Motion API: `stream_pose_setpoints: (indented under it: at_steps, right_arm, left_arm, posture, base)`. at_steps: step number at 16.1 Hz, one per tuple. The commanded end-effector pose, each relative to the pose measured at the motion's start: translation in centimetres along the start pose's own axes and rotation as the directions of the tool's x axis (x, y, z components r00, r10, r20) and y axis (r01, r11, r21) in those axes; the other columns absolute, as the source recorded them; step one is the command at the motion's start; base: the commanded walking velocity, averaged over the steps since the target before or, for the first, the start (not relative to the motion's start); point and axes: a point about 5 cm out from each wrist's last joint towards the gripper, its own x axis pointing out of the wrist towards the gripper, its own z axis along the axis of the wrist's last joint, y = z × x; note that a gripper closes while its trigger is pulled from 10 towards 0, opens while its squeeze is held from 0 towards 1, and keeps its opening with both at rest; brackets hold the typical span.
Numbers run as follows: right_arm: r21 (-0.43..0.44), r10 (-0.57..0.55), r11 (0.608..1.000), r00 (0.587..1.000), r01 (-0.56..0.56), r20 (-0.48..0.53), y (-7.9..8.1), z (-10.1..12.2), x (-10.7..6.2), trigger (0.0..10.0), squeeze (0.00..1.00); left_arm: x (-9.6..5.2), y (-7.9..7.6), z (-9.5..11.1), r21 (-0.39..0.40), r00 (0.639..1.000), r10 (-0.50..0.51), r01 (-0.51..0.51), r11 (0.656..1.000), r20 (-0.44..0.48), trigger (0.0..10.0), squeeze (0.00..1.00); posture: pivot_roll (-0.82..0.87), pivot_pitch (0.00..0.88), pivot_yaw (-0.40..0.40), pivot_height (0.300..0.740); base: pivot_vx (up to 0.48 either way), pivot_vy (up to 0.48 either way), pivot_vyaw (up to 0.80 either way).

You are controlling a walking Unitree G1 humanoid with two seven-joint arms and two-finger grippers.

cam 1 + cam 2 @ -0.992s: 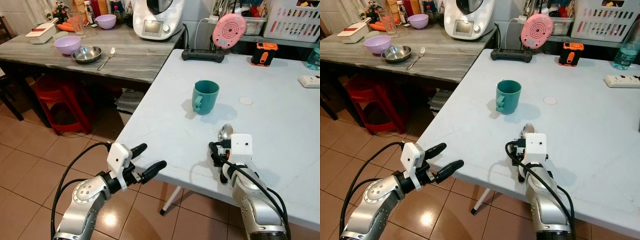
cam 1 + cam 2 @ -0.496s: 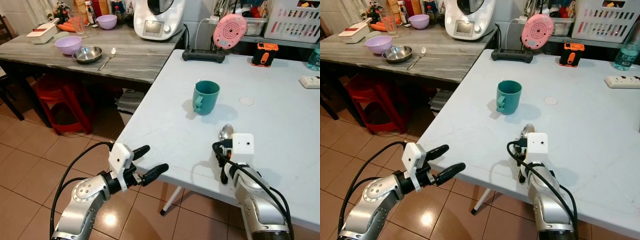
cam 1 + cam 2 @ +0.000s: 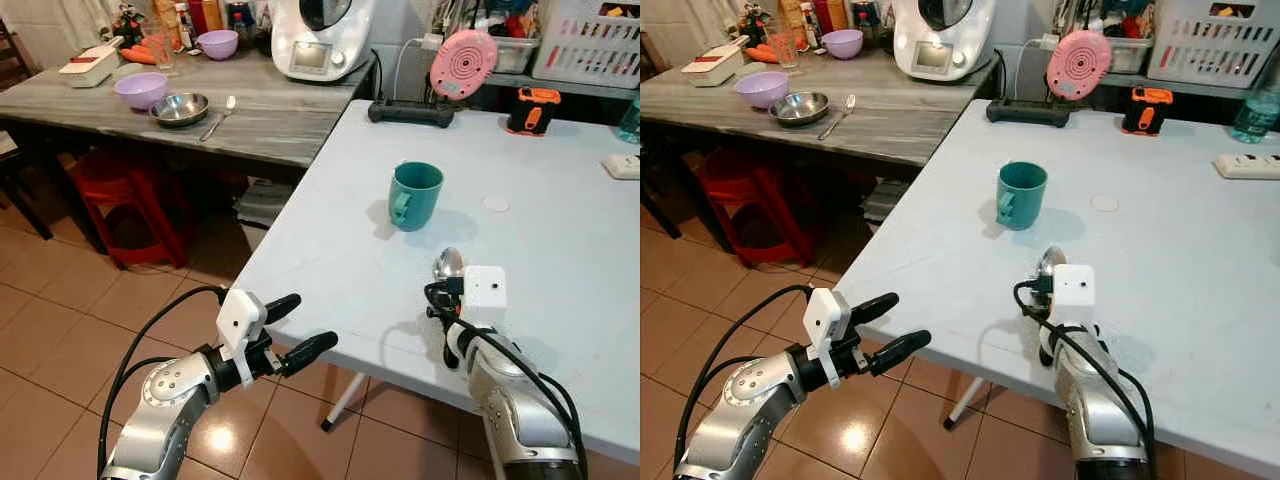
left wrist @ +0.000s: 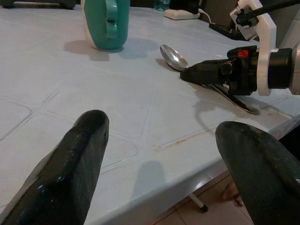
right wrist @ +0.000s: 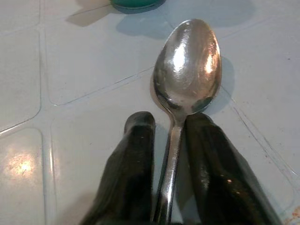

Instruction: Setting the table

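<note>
- Spoon [image 5: 187, 70] lies flat on the white tabletop [image 3: 330, 240], near its front edge; its handle runs between the right claw's [image 5: 169, 123] fingers, which stand open around it, and its end shows beyond them.
- Left claw [image 3: 297, 327], fingers spread, hovers off the tabletop's front edge.
- Mug [image 3: 414, 195] stands upright beyond the spoon.

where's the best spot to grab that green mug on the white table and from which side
Best guess: take the green mug by its body, just below the rim, pincer fingers either side. It stands upright on the white table with its handle turned toward the robot, so come level from the near side, straddling the handle. The right pincer is closest but is open around a spoon.
</note>
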Motion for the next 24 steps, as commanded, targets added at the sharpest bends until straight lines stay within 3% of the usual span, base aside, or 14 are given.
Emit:
stream_pose_setpoints:
  at_steps: [1,9,12,14,15,17,18,19,20,24]
  right_arm:
    - [0.024,-0.022,0.999,0.985,0.027,-0.171,-0.4,-3.4,-0.2,0.0,0.0]
    - [0.141,-0.055,0.987,0.983,0.081,-0.176,-0.7,-3.2,-0.2,0.0,0.0]
    - [0.222,-0.09,0.968,0.989,0.115,-0.12,-0.9,-2.0,0.0,0.0,0.0]
    - [0.255,-0.108,0.96,0.994,0.112,-0.031,-0.9,-0.3,0.1,0.0,0.0]
    - [0.238,-0.129,0.965,0.989,0.109,0.07,-1.0,1.4,0.0,0.0,0.0]
    - [0.199,-0.152,0.973,0.974,0.118,0.167,-1.2,2.8,-0.3,0.0,0.0]
    - [0.167,-0.161,0.978,0.963,0.126,0.216,-1.3,3.4,-0.4,1.0,0.0]
    - [0.159,-0.177,0.977,0.949,0.139,0.262,-1.6,4.0,-0.6,4.1,0.0]
    - [0.133,-0.183,0.98,0.936,0.149,0.301,-1.6,4.5,-0.8,9.8,0.0]
    - [0.118,-0.196,0.98,0.9,0.163,0.389,-1.7,5.5,-1.1,10.0,0.0]
  left_arm:
    - [-0.2,-0.1,-0.1,0.01,1.0,-0.01,0.01,1.0,-0.011,10.0,0.0]
    - [-0.1,0.2,-0.2,0.015,1.0,0.002,-0.001,1.0,-0.003,10.0,0.0]
    - [-0.2,1.0,0.2,0.011,0.995,0.088,-0.089,0.996,0.037,10.0,0.0]
    - [-0.2,2.0,0.6,0.011,0.98,0.187,-0.188,0.982,0.07,10.0,0.0]
    - [-0.2,3.5,1.0,-0.003,0.934,0.344,-0.345,0.939,0.093,10.0,0.0]
    - [-0.5,5.0,1.3,-0.008,0.865,0.49,-0.492,0.87,0.108,10.0,0.0]
    - [-0.6,5.5,1.5,-0.007,0.842,0.528,-0.531,0.848,0.114,10.0,0.0]
    - [-0.7,5.7,1.8,-0.008,0.825,0.549,-0.553,0.833,0.137,10.0,0.0]
    - [-0.7,5.9,1.9,-0.022,0.814,0.563,-0.566,0.824,0.146,10.0,0.0]
    - [-0.2,5.9,2.0,-0.046,0.781,0.605,-0.606,0.794,0.157,10.0,0.0]
  posture:
    - [-0.08,0.058,0.049,0.74]
    - [-0.09,0.067,0.055,0.74]
    - [-0.09,0.069,0.056,0.74]
    - [-0.09,0.069,0.058,0.74]
    - [-0.09,0.069,0.058,0.74]
    - [-0.09,0.069,0.058,0.74]
    - [-0.09,0.07,0.057,0.74]
    - [-0.09,0.07,0.057,0.74]
    - [-0.09,0.07,0.057,0.74]
    - [-0.09,0.07,0.057,0.74]
  base:
    - [0.0,0.0,0.0]
    - [0.0,0.0,0.0]
    - [0.0,0.0,0.0]
    - [0.0,0.0,0.0]
    - [0.0,0.0,0.0]
    - [0.0,0.0,0.0]
    - [0.0,0.0,0.0]
    - [0.0,0.0,0.0]
    - [0.0,0.0,0.0]
    - [0.0,0.0,0.0]
